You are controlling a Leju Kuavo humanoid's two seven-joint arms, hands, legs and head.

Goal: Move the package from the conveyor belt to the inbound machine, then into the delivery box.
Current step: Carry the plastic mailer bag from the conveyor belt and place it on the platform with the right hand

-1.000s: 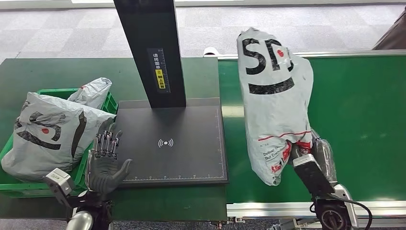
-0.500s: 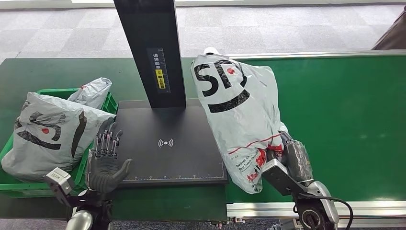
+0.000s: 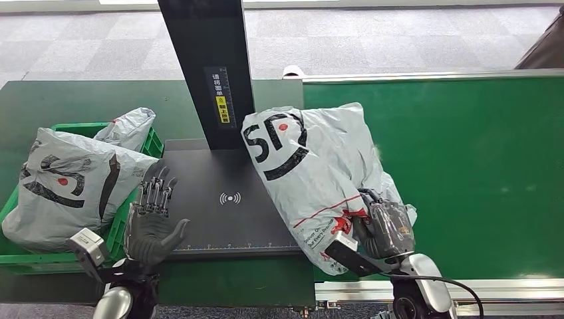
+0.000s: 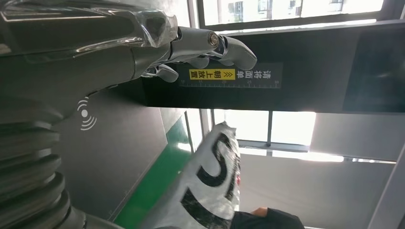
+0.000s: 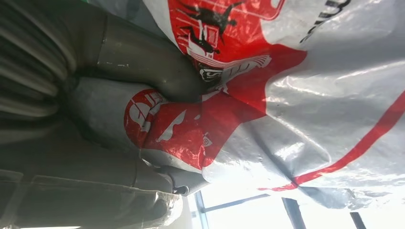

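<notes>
I see the grey plastic courier package (image 3: 312, 176), printed with bold black letters and red markings, held tilted in the air above the right edge of the flat black scanning plate of the inbound machine (image 3: 219, 212); its lettered end is over the plate near the machine's black upright post (image 3: 209, 66), and its red-printed end is beyond the plate's right side over the green conveyor belt (image 3: 479, 159). My right hand (image 3: 382, 229) grips that red-printed end, the fingers (image 5: 143, 67) clenched into the crumpled plastic, as the right wrist view shows close up. My left hand (image 3: 151, 222) holds nothing, its fingers spread and pointing forward, at the plate's near left corner; I cannot tell whether it touches the plate. Left of the plate, just beside it, sits the green plastic delivery box (image 3: 20, 256), with two more grey courier bags (image 3: 63, 183) lying in it. The plate carries a small white wireless symbol (image 3: 230, 198) at its middle, left of the package.
</notes>
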